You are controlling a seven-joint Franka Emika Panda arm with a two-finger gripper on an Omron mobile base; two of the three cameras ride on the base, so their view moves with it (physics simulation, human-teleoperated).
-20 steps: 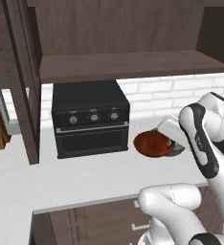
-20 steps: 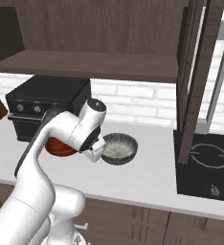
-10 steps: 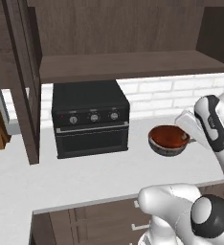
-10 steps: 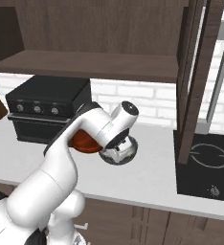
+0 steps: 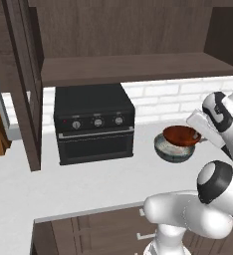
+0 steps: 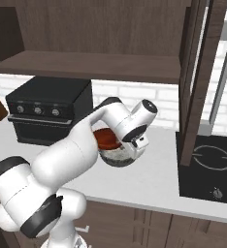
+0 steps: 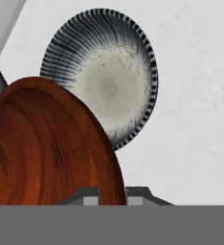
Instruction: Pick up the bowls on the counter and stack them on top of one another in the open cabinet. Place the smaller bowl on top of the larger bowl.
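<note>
Progress check: you are early in the task. The pincer [image 7: 112, 194] is closed tight on the rim of the smaller bowl [image 5: 182, 135], the glossy reddish-brown one, which hangs lifted right of centre in the left base view, partly over the larger bowl [image 5: 172, 149]. In the hand view the brown bowl fills the lower left and overlaps the grey speckled bowl's paler inside; whether the two touch, you cannot tell. The larger bowl sits on the counter [image 5: 88, 179], beside the black oven [image 5: 93, 122]. The open cabinet [image 5: 138, 67], its shelf board across the upper middle of the frame, holds neither bowl. Left to do, by my reading: get both bowls onto that shelf, grey underneath, brown on top.
</note>
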